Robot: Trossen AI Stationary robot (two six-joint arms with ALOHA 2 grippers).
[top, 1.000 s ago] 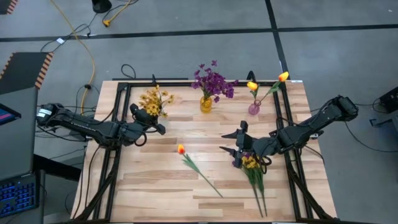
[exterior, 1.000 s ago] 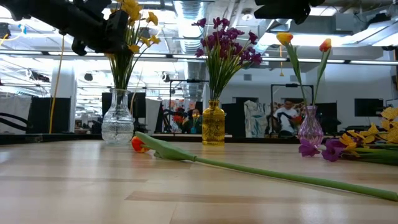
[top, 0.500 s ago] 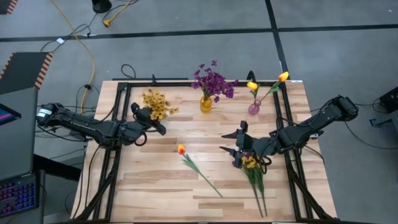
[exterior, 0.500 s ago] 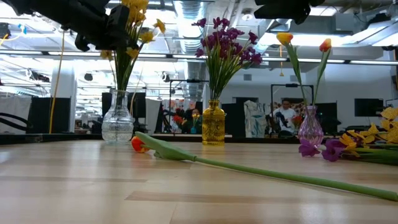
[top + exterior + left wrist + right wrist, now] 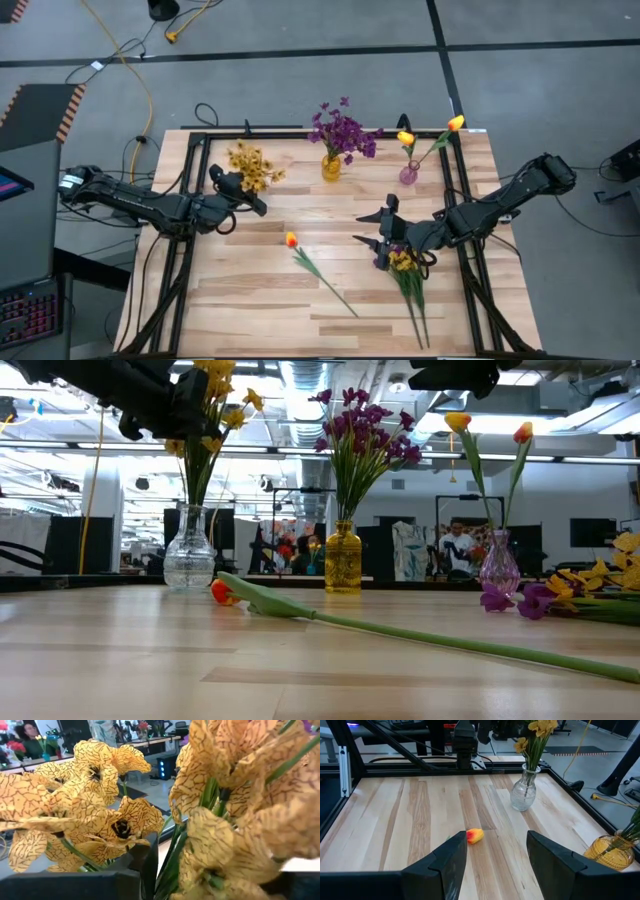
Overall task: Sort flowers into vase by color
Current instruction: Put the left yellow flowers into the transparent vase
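Note:
A yellow small-blossom bunch [image 5: 252,165] stands with its stems in a clear glass vase [image 5: 188,560] at the far left. My left gripper [image 5: 240,186] is open well above the vase top, one finger on each side of the stems [image 5: 172,855]. A single orange tulip [image 5: 291,240] lies flat on the table's middle, its stem running toward the near edge. My right gripper [image 5: 358,228] hovers open to the tulip's right, holding nothing. Below its wrist a loose bunch of yellow and purple flowers [image 5: 405,265] lies on the table. My left gripper comes level from the table's left, its fingers [image 5: 142,865] across the upright stems just below the blossoms. I cannot tell whether a finger touches the stems or petals. The bunch stands in the vase.
Purple flowers stand in a yellow vase [image 5: 331,166] at the far middle. Two orange-yellow tulips lean in a small pink vase [image 5: 408,175] at the far right. A black frame [image 5: 190,200] runs along the table's sides. Bare wood lies along the near left.
My left gripper has let go of the yellow bunch and stayed in place. The bunch's heads have swung a little toward the table's right and spread, while its stems stay in the clear vase.

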